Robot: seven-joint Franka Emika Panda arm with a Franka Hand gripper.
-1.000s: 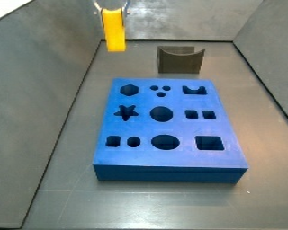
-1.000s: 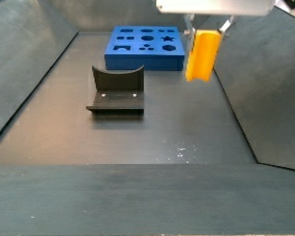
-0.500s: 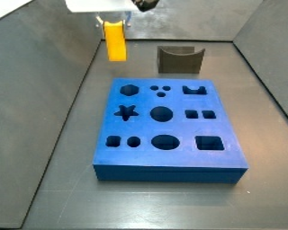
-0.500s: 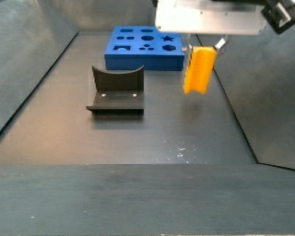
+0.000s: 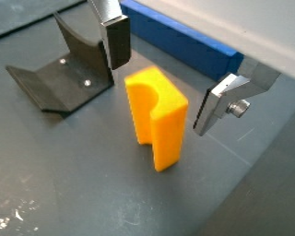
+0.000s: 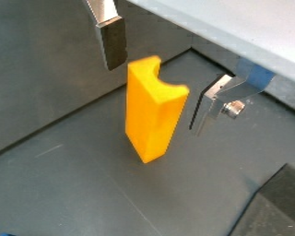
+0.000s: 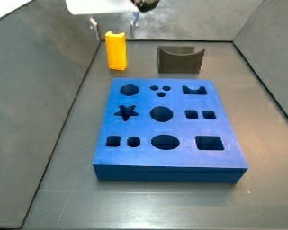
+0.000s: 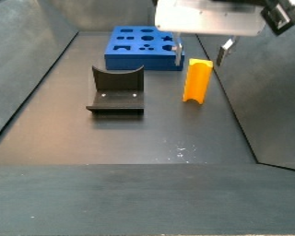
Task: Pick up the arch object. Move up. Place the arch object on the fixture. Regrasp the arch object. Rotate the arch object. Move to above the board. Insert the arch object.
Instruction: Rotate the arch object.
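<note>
The yellow-orange arch object stands upright on the grey floor with its notch at the top; it also shows in the other side view. It is beside the dark fixture, not on it. My gripper is just above it and open. In both wrist views the silver fingers flank the arch object with a gap on each side. The blue board lies apart from it.
Grey sloped walls enclose the floor on all sides. The arch object stands close to one wall. The fixture and the board's edge show behind the fingers in a wrist view.
The gripper came down with the arch object, set it on the floor and opened. The arch object now stands free between the fingers.
</note>
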